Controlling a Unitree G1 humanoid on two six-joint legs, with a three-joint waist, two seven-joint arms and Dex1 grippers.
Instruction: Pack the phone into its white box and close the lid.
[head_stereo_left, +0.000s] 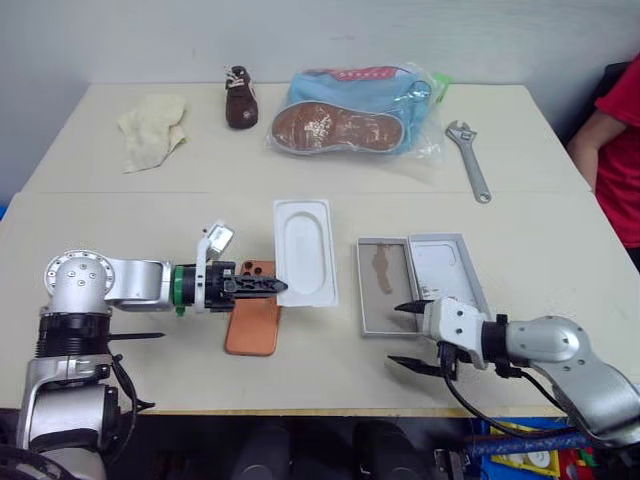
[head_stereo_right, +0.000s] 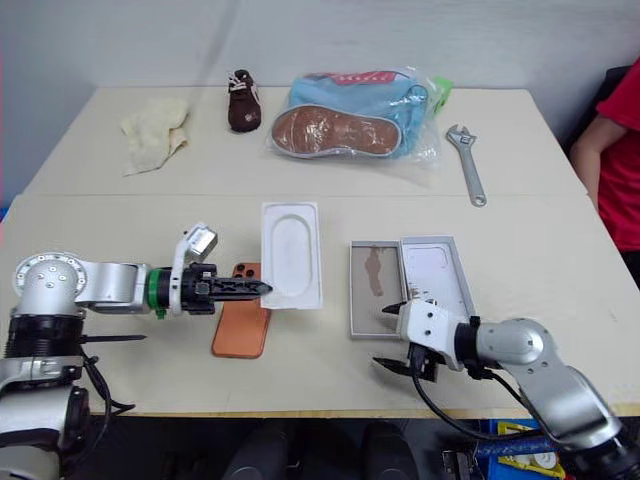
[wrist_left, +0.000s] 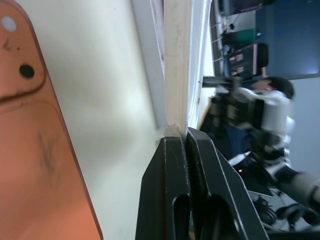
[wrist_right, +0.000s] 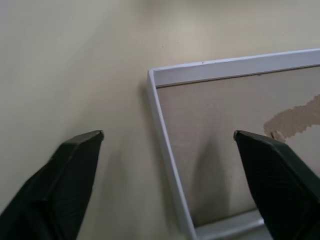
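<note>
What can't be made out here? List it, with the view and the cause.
- Part of the phone's far half, head views: covered by the left gripper, which is shut on the flat white insert.
- Near end of the lid, head views: behind the open right gripper.
- Person, head views: cut off by the picture edge.

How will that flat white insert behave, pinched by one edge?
The white insert looks thin and light, so it probably lifts easily. Held by the left tool at one edge only, it may sag or swing. Likely stiff enough, given its moulded oval recess.

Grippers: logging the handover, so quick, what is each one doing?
Left gripper: shut on the flat white insert.
Right gripper: open, holding nothing.
</note>
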